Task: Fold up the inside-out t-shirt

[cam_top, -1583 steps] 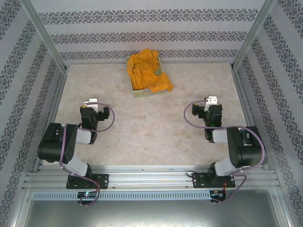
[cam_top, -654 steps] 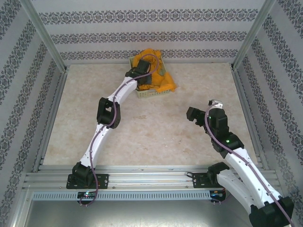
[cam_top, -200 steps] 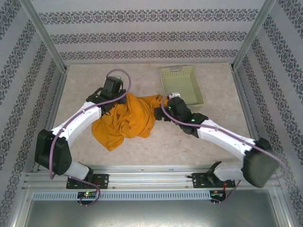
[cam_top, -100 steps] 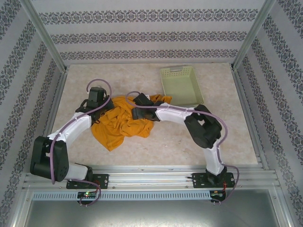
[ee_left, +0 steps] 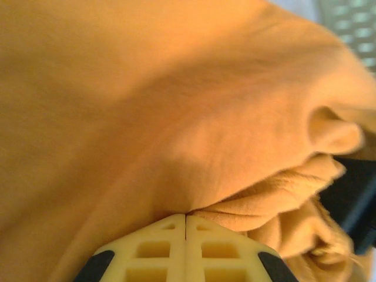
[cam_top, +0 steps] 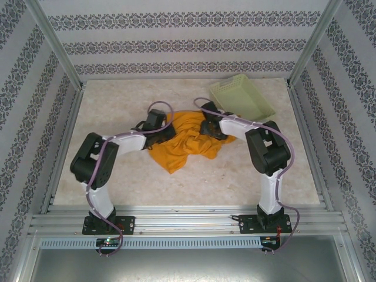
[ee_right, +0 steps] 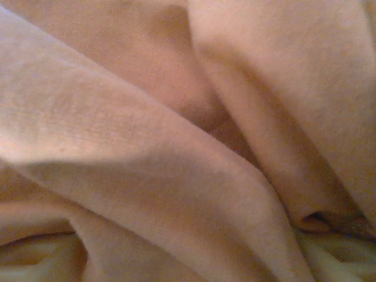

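Beige marbled table [cam_top: 117, 106], patterned wallpaper walls [cam_top: 188, 35] on three sides. the inside-out t-shirt [cam_top: 187, 144] is bunched in a crumpled heap mid-table, with a pointed corner trailing toward the near edge. No print visible, just orange folds.

left gripper [ee_left: 185, 218] is at the shirt's left edge. Its jaws are pressed together, with a gathered fold of fabric pinched at the tips.

right gripper [cam_top: 207, 128] is buried in the shirt's far-right side. Its jaws are partly open, but its wrist camera is up against cloth, so I can't tell whether they hold anything.

Pale green basket [cam_top: 242, 97] sits skewed at far right, near the back wall and just beyond the right arm.
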Available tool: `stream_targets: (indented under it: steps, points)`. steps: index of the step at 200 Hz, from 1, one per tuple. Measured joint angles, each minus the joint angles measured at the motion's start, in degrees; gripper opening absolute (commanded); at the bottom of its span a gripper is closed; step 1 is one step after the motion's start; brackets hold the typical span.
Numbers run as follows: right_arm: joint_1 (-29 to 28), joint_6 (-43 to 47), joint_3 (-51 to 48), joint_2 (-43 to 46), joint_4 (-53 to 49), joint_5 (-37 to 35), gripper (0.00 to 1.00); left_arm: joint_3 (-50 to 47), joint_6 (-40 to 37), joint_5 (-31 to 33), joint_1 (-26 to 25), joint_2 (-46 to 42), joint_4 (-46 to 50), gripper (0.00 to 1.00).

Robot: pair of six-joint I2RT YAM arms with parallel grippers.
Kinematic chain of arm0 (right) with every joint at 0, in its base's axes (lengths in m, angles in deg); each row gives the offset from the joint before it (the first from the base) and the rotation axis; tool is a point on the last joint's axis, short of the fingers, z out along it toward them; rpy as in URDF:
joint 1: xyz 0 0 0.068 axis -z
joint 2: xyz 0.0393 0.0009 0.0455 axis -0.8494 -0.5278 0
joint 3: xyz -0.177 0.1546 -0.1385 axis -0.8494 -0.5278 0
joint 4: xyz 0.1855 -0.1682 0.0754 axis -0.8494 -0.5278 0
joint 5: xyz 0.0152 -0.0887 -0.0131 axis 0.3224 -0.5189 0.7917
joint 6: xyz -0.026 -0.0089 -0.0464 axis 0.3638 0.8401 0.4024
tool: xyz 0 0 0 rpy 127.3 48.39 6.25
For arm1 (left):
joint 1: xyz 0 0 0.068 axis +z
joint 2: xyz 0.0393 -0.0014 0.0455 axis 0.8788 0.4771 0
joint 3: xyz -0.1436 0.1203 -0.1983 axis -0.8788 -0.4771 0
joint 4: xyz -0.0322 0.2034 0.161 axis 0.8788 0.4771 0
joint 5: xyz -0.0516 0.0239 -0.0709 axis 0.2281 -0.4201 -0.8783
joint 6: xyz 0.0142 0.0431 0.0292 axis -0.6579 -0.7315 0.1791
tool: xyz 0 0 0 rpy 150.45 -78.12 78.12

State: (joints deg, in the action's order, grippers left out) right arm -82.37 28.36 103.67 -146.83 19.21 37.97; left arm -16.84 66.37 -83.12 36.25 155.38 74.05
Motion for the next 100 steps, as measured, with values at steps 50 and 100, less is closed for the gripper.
stream_targets:
  steps: [50, 100]
  points:
    - [11.5, -0.4, -3.9, 3.8, 0.3, 2.8, 0.76, 15.8, 0.0, -5.4, -4.7, 13.3, -3.7, 0.0]
    - [11.6, 1.3, -8.8, 11.5, 2.2, 5.6, 0.82, 17.3, -3.5, -4.3, -5.8, 8.9, 1.3, 0.0]
